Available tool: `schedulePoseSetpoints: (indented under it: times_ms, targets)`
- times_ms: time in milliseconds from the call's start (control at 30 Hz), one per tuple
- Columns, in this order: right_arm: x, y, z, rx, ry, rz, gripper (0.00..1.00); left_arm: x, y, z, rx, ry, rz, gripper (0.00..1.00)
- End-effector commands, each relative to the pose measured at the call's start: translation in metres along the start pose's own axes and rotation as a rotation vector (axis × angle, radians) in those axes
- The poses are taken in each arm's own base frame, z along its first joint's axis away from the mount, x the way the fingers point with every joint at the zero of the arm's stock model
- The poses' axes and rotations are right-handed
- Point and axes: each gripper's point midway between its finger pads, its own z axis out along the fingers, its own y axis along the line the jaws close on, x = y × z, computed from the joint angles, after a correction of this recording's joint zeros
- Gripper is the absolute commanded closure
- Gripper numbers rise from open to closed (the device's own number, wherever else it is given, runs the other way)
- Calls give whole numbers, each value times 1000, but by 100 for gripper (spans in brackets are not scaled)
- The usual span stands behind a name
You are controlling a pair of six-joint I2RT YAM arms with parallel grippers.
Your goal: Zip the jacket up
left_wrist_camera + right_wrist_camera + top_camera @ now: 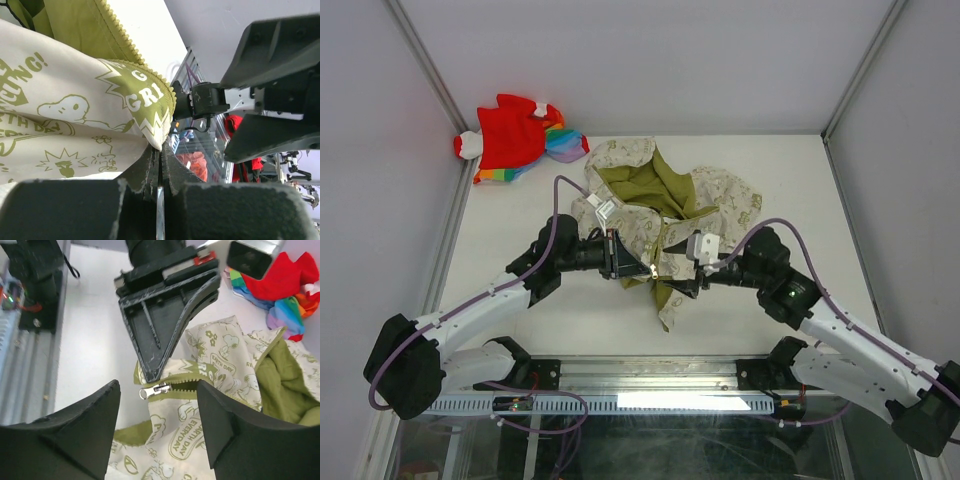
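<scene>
The cream jacket (720, 200) with olive prints lies crumpled mid-table, its olive lining (640, 185) showing. My left gripper (642, 272) is shut on the jacket's bottom hem corner (159, 142), right beside the zipper's lower end. In the right wrist view the silver zipper slider (156, 389) sits at the bottom of the olive zipper teeth (220, 385), just under the left gripper's tip (152, 372). My right gripper (159, 412) is open and holds nothing. Its fingers (80, 435) straddle the slider from a little above. It also shows in the top view (682, 285).
A red and rainbow-coloured garment (520, 135) lies at the table's back left corner, also in the right wrist view (280, 280). The metal rail of the table's near edge (640, 385) runs between the arm bases. Walls enclose the table (520, 330) on three sides.
</scene>
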Motion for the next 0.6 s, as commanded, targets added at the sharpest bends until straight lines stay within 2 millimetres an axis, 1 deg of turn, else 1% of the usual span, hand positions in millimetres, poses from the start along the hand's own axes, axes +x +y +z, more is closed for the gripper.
schedulePoseSetpoints:
  times_ms: [0, 67, 133, 233, 567]
  targets:
    - [11, -4, -1, 75, 28, -254, 37, -10, -22, -4, 69, -1, 47, 100]
    - [15, -3, 1, 85, 37, -313, 39, -9, -22, -4, 70, 3, 45, 100]
    - [19, -2, 3, 89, 50, -338, 40, -9, -22, -4, 70, 6, 43, 100]
    - [25, -1, 9, 96, 76, -362, 45, -9, -22, -4, 72, 7, 45, 100]
    - [30, 4, 19, 94, 77, -395, 49, -7, -20, -4, 68, 11, 38, 100]
